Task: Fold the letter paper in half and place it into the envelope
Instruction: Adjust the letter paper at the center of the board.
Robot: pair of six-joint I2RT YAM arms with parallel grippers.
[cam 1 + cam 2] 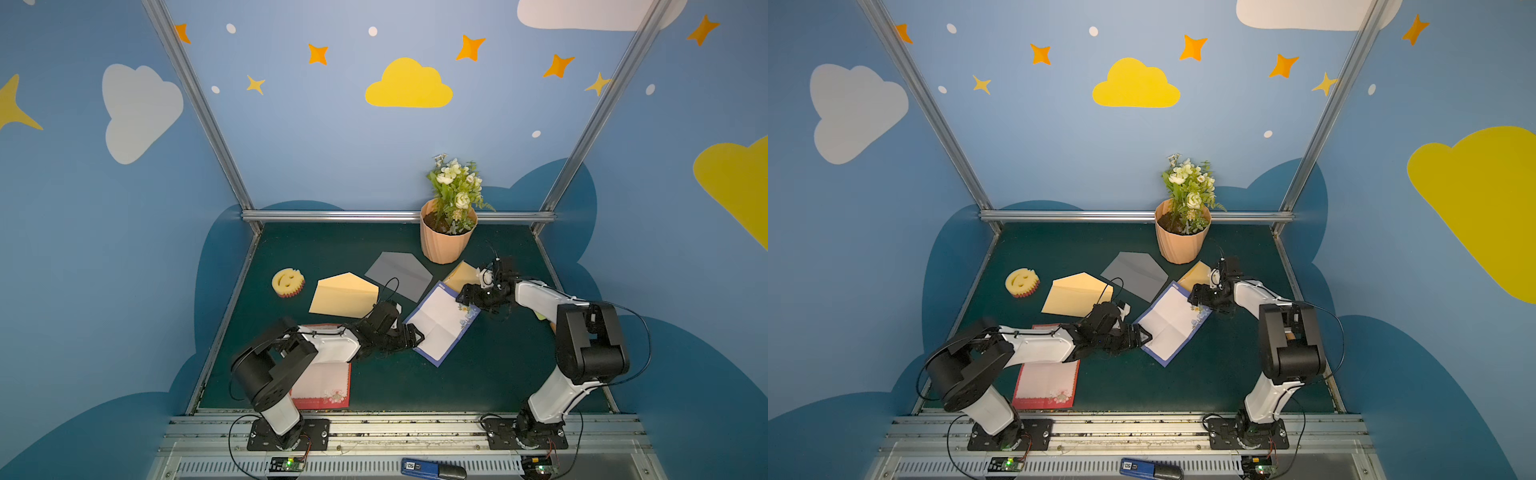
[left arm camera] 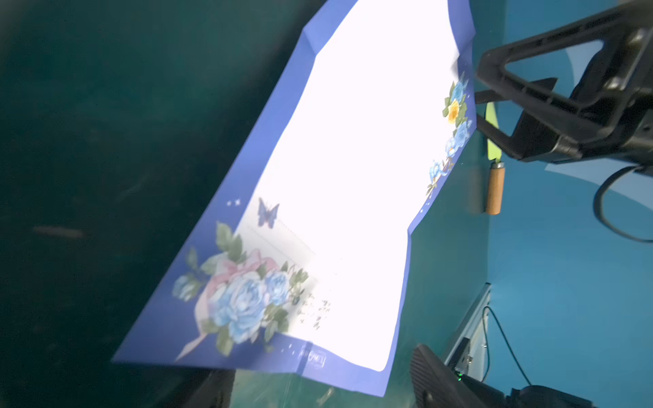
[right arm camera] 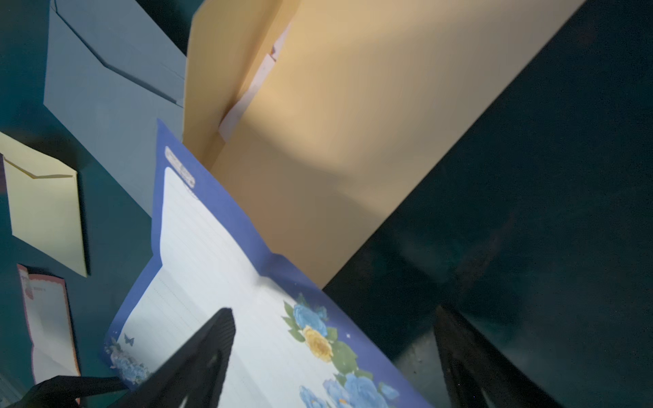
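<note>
The letter paper (image 1: 442, 322), white with a blue flowered border and old creases, lies unfolded on the green mat in both top views (image 1: 1173, 324). My left gripper (image 1: 420, 337) is open at its near-left edge; in the left wrist view that edge (image 2: 339, 371) sits between the spread fingers (image 2: 429, 371). My right gripper (image 1: 463, 296) is open at the far-right edge, one finger (image 3: 215, 339) over the sheet (image 3: 212, 275). Three envelopes lie nearby: a tan one (image 1: 345, 296), a grey one (image 1: 399, 274), and a tan one (image 3: 335, 141) under the paper's far corner.
A potted plant (image 1: 446, 241) stands at the back right, close behind my right gripper. A yellow smiley sponge (image 1: 287, 282) lies at the left. A red-bordered sheet (image 1: 324, 384) sits under my left arm. A wooden-handled tool (image 2: 494, 190) lies by the right arm.
</note>
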